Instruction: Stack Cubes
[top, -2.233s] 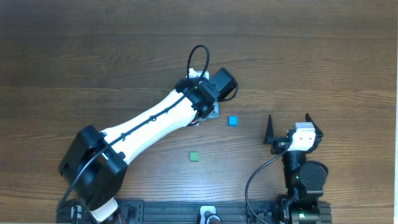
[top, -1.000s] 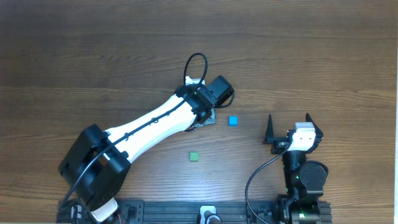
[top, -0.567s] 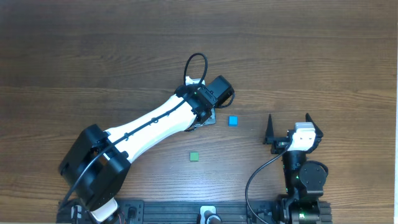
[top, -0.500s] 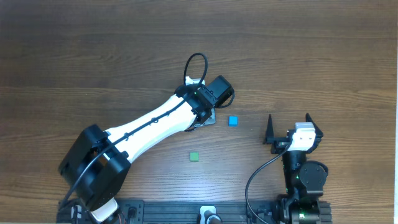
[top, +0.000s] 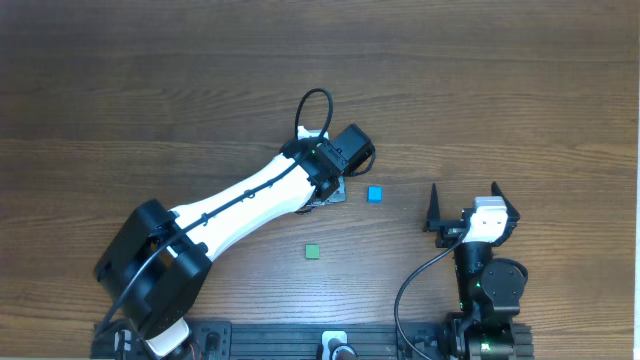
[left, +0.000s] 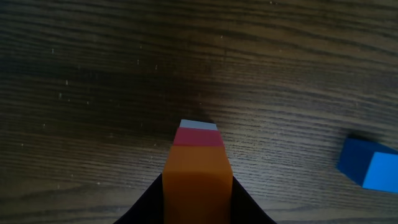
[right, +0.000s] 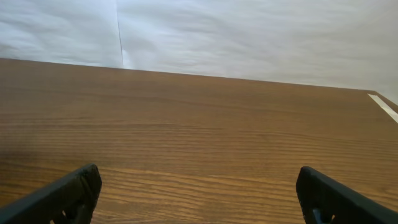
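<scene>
My left gripper (left: 197, 198) is shut on an orange cube (left: 197, 177), which sits in line over a red cube (left: 198, 137) and a grey cube (left: 199, 125) beneath it. Whether the orange cube rests on the red one I cannot tell. In the top view this gripper (top: 335, 186) is near the table's middle, mostly hidden under its own wrist. A blue cube (top: 375, 194) lies just to its right, also seen as the blue cube (left: 368, 165) in the left wrist view. A green cube (top: 313, 252) lies nearer the front. My right gripper (top: 465, 203) stands open at the right with nothing in it.
The wooden table (top: 150, 90) stretches bare to the back and left. In the right wrist view a white wall (right: 249, 37) rises behind the table's far edge. The arm bases stand along the front rail (top: 330, 340).
Since 2.2 s ago my left gripper has shifted slightly toward the front and left with the orange cube; over the last second it has kept still. The right arm has not moved.
</scene>
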